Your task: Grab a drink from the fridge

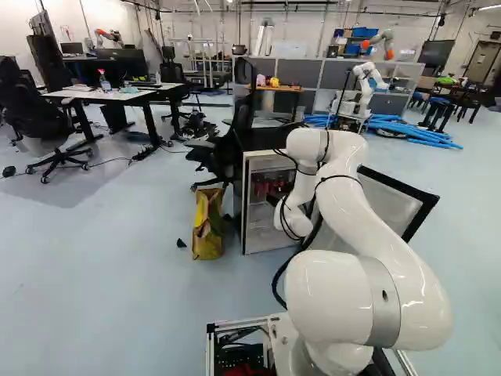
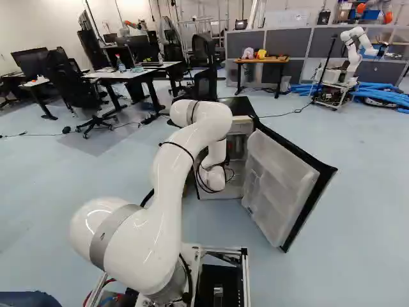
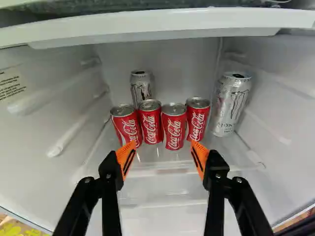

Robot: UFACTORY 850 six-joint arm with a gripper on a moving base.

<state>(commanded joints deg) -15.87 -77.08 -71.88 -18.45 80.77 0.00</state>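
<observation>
- Pale floor (image 1: pixel 102 274) around the fridge (image 1: pixel 270 139), a bag (image 1: pixel 207 243) just left of it, near its open front
- Door (image 2: pixel 281 185) swung wide to the right, which gives the arm (image 2: pixel 172 173) a way in
- Gripper (image 3: pixel 162 143) open and holding nothing, its fingers spread apart, probably to pass either side of a can
- The drinks stand upright on the shelf (image 3: pixel 226 147) ahead: four red cans (image 3: pixel 174 130) in a row, a grey can (image 3: pixel 141 88) behind at the far left, a second grey can (image 3: pixel 232 105) to the right
- The middle red cans lie ahead of the gap between the fingers, so the aim seems set on them
- They stand close together, so a finger could nudge a neighbour; the next move likely calls for a careful, centred reach
</observation>
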